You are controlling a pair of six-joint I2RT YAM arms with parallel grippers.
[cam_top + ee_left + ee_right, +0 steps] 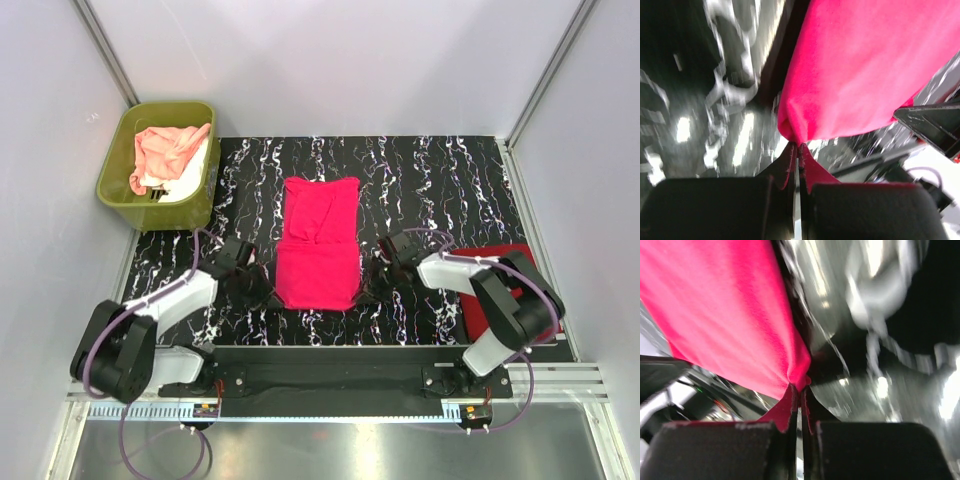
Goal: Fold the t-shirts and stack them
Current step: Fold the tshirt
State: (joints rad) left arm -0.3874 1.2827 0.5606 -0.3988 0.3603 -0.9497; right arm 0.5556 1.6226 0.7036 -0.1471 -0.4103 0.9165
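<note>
- Top external view: the hot pink t-shirt (318, 245) lies as a long strip in the middle of the table, with the left gripper (262, 288) and the right gripper (372, 285) at its two near corners; a darker red t-shirt (497, 256) lies at the right edge, and a peach-pink t-shirt (163, 150) and a white t-shirt (192, 176) sit in the olive-green tub (118, 160)
- Left wrist view: its jaws are closed tight, pinching a bunched corner of the pink cloth
- Right wrist view: its jaws are likewise clamped on the opposite corner
- The step in hand looks like the bottom-to-collar fold; next, both corners likely need raising together and carrying evenly toward the far end
</note>
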